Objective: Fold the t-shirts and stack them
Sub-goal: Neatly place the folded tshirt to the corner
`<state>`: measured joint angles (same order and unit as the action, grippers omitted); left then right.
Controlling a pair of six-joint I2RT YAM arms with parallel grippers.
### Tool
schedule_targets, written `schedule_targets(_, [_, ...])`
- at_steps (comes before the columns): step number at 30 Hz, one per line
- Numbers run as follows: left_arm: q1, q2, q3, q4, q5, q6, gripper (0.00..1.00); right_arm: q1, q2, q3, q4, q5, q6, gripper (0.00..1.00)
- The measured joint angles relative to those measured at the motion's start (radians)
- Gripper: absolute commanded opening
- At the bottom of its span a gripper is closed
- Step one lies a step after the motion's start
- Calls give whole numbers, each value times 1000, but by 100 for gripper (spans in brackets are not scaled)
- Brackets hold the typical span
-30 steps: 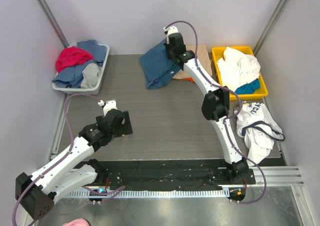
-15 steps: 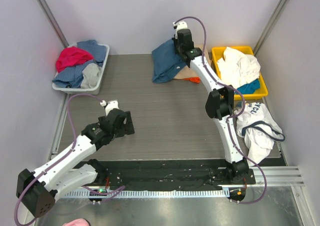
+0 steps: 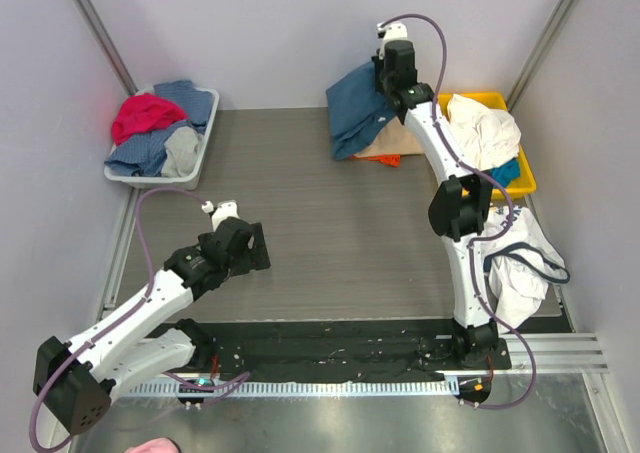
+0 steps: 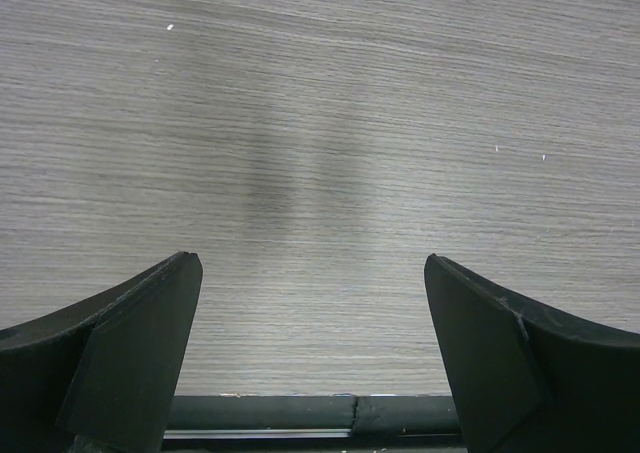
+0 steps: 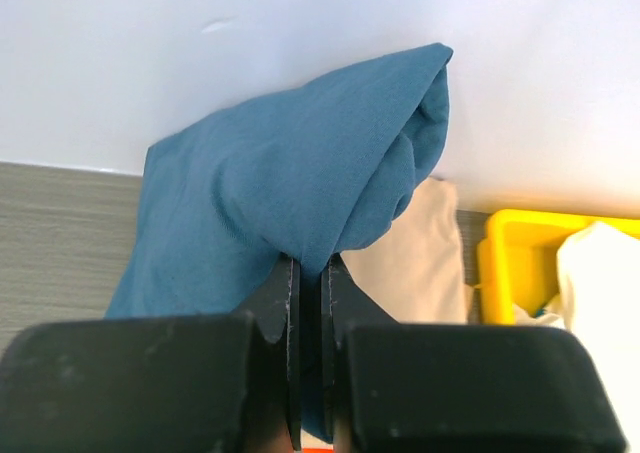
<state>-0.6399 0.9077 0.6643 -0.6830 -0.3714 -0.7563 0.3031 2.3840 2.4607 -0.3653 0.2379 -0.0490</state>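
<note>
My right gripper [image 3: 382, 95] is at the far back of the table, shut on the folded dark teal-blue t-shirt [image 3: 353, 110], which it holds over the tan-beige t-shirt [image 3: 385, 145]. A strip of the orange t-shirt [image 3: 388, 160] shows under the tan one. In the right wrist view the jaws [image 5: 310, 273] pinch the teal cloth [image 5: 290, 188], with the tan shirt [image 5: 415, 258] to the right. My left gripper [image 3: 252, 248] is open and empty over bare table at the left [image 4: 312, 283].
A grey bin [image 3: 203, 133] of crumpled clothes stands at the back left. A yellow bin [image 3: 436, 103] with white and teal clothes stands at the back right. A white printed shirt [image 3: 515, 258] lies on the table's right edge. The back wall is close behind the right gripper.
My right gripper has carried the teal-blue t-shirt to the right and toward the back, from the middle back to over the tan and orange shirts. The left arm has barely moved.
</note>
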Motion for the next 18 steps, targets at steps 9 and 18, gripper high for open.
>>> schedule_targets(9, [0, 0, 0, 6, 6, 0, 100, -41, -78, -142, 43, 18, 6, 1])
schedule_targets(18, [0, 0, -1, 13, 16, -1, 100, -58, -135, -370, 109, 77, 10, 1])
